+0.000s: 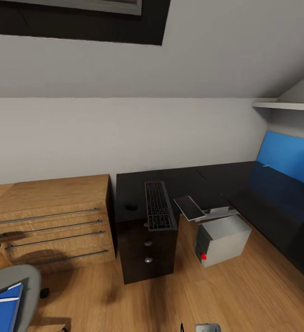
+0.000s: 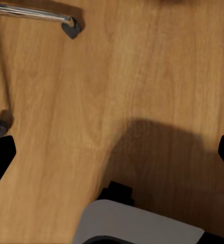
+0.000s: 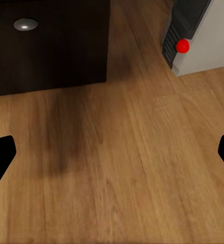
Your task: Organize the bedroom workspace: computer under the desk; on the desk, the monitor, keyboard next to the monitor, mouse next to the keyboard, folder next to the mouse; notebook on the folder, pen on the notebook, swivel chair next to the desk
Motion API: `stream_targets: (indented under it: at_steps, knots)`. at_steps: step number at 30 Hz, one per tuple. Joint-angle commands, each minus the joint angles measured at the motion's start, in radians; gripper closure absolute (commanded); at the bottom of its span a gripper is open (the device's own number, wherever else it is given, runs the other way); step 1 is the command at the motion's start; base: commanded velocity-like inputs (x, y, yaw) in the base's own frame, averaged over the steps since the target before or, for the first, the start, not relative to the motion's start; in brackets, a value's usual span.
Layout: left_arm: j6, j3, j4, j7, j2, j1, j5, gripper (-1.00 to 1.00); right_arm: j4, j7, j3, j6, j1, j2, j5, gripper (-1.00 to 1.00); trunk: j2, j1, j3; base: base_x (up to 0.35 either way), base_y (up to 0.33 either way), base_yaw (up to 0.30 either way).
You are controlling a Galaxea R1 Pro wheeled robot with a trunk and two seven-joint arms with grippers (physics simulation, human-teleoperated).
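folder (image 1: 2, 310) sits blue on the swivel chair (image 1: 25, 281) seat at far left, a thin white strip lying across it. left hand (image 2: 112, 152) fingers spread wide, holding nothing, over bare wood floor (image 2: 142, 76) beside a chrome chair leg (image 2: 30, 14). light-wood cabinet (image 1: 55, 221) next, then the black surface (image 1: 193, 182) with the keyboard (image 1: 159, 205) overhanging its front edge. right hand (image 3: 112, 152) wide open, empty, above clear floor between dark drawers (image 3: 46, 46) and the computer (image 1: 223, 240), which stands on the floor beside the surface.
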Motion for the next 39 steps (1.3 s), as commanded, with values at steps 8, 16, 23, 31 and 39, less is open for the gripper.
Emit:
stream_targets:
  at_steps: [8, 16, 23, 31, 39]
  knots:
    - [0.173, 0.005, -0.306, -0.004, -0.023, -0.001, 0.009, -1.00, -0.059, -0.009, 0.009, 0.004, -0.002, 0.000, 0.002, -1.00, -0.057, 0.031, -0.026, 0.000, 0.000, 0.000]
    - [0.740, 0.002, -0.865, -0.003, -0.042, -0.001, 0.073, -1.00, -0.353, -0.009, 0.006, 0.090, -0.030, 0.022, -0.163, -1.00, -0.113, 0.061, -0.051, 0.000, 0.000, 0.000]
    - [0.938, 0.027, -1.090, -0.004, -0.027, -0.002, 0.285, -1.00, -0.473, 0.146, 0.000, 0.408, -0.207, -0.010, -0.866, -1.00, -0.162, 0.088, -0.073, 0.000, 0.000, 0.000]
    - [0.940, 0.018, -1.094, -0.005, -0.013, -0.001, 0.295, -1.00, -0.500, 0.293, 0.001, 0.695, -0.218, -0.115, -1.314, -1.00, -0.218, 0.119, -0.098, 0.000, 0.000, 0.000]
    - [0.884, -0.051, -1.139, -0.002, -0.017, 0.002, 0.295, -1.00, -0.499, 0.476, 0.001, 0.759, -0.216, -0.146, -1.373, -1.00, -0.274, 0.150, -0.123, 0.000, 0.000, 0.000]
